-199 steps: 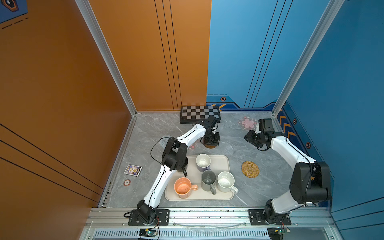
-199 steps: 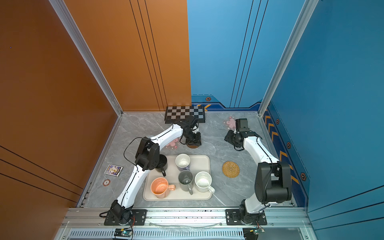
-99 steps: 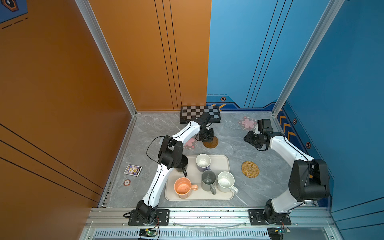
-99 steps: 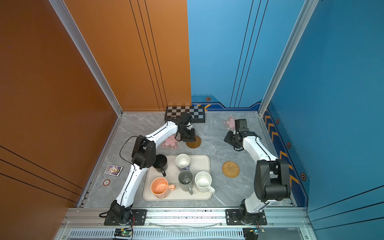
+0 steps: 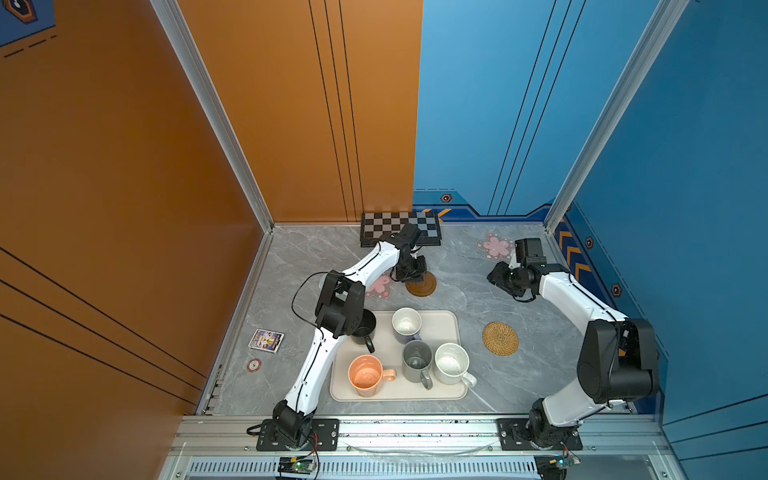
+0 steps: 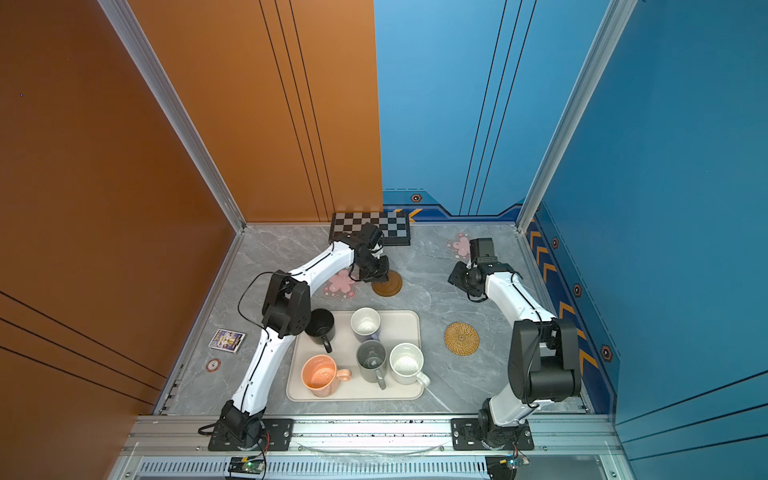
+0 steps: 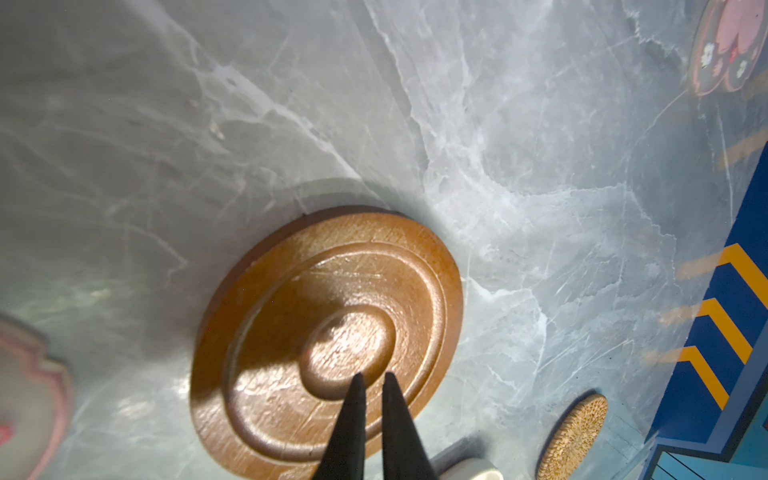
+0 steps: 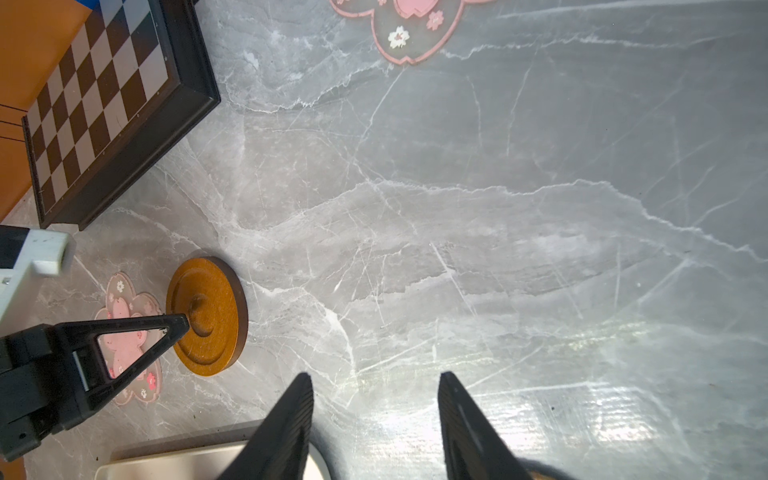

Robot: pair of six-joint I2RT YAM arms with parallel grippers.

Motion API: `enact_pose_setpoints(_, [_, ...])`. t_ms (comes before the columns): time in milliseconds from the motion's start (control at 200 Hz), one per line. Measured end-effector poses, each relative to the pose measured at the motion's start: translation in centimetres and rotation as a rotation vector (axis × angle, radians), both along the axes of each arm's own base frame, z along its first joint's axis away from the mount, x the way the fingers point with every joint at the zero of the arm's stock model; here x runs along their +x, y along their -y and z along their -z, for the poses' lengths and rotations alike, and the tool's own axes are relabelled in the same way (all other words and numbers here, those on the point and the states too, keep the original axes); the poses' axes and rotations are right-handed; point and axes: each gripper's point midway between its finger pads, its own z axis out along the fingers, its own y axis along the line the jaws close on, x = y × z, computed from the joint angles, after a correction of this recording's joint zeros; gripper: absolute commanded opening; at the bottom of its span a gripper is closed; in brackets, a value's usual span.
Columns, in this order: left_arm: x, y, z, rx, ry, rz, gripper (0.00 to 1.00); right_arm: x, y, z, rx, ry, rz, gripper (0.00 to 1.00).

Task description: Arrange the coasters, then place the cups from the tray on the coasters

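My left gripper [image 7: 372, 376] is shut and empty, its tips over the middle of the brown wooden coaster [image 7: 328, 332], which lies flat beyond the tray [image 5: 444, 320]. A pink flower coaster [image 5: 380, 286] lies beside it, a second one [image 5: 494, 246] at the back right, and a rattan coaster [image 5: 500, 338] right of the tray. My right gripper [image 8: 376, 376] hangs open over bare table. The tray holds the black cup [image 5: 363, 328], lavender cup [image 5: 406, 324], grey cup [image 5: 417, 359], speckled cup [image 5: 451, 361] and orange cup [image 5: 365, 376].
A checkerboard [image 5: 399, 228] lies against the back wall behind my left gripper [image 5: 415, 272]. A small card [image 5: 266, 340] and a round token [image 5: 253, 365] lie at the left edge. Walls close in the table on three sides.
My left arm's elbow has swung left and its gripper has drawn back slightly, uncovering the brown coaster and the pink one beside it. The right arm has hardly moved.
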Motion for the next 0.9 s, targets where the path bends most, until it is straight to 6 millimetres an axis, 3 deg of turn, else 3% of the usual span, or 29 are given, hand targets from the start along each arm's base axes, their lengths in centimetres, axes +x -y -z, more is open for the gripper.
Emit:
enact_pose_setpoints(360, [-0.4,0.6,1.8,0.018,-0.027,-0.003,0.1,0.0,0.0,0.0,0.0,0.0,0.0,0.52])
enact_pose_setpoints(901, [0.5,2.2,1.8,-0.011,-0.008,-0.007,0.1,0.0,-0.2,0.0,0.0,-0.001,-0.005,0.53])
